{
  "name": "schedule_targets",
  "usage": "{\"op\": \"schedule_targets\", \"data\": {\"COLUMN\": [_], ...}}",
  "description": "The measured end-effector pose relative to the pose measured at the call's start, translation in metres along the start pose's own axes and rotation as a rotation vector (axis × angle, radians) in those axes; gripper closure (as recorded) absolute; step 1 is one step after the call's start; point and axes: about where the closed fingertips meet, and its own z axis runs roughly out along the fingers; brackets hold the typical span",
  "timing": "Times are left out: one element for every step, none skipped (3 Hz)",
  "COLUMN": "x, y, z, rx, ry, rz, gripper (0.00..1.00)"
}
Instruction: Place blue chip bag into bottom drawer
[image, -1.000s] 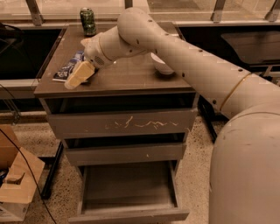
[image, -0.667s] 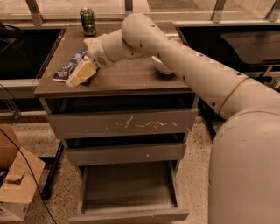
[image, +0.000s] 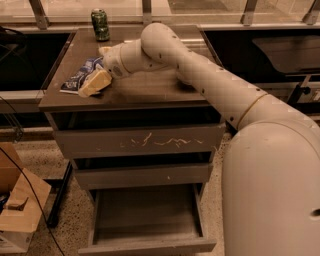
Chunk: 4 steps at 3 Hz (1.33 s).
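Note:
The blue chip bag (image: 80, 75) lies flat on the left part of the cabinet top (image: 145, 90), dark blue with white patches. My gripper (image: 94, 82) is at the bag's right side, its cream fingers over the bag and touching it. The arm reaches in from the right across the cabinet top. The bottom drawer (image: 147, 220) is pulled open below, its grey inside bare.
A green can (image: 100, 24) stands at the back left of the cabinet top. The scratched top drawer front (image: 137, 142) and the middle drawer (image: 142, 175) are shut. A cardboard box (image: 20, 210) sits on the floor at the left, with a cable beside it.
The arm's elbow has swung slightly to the right. The gripper stays at the bag, which has not visibly moved.

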Motion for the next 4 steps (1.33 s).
{"op": "schedule_targets", "data": {"x": [0.008,0.017,0.026,0.028], "y": [-0.007,-0.011,-0.007,-0.004], "z": [0.006,0.013,0.025,0.031], "rx": [-0.008,-0.015,-0.043,-0.055], "ry": [0.0,-0.001,0.002,0.004], "rz": [0.023,0.052,0.079,0.085], "gripper": [0.0,0.0,0.26,0.5]}}
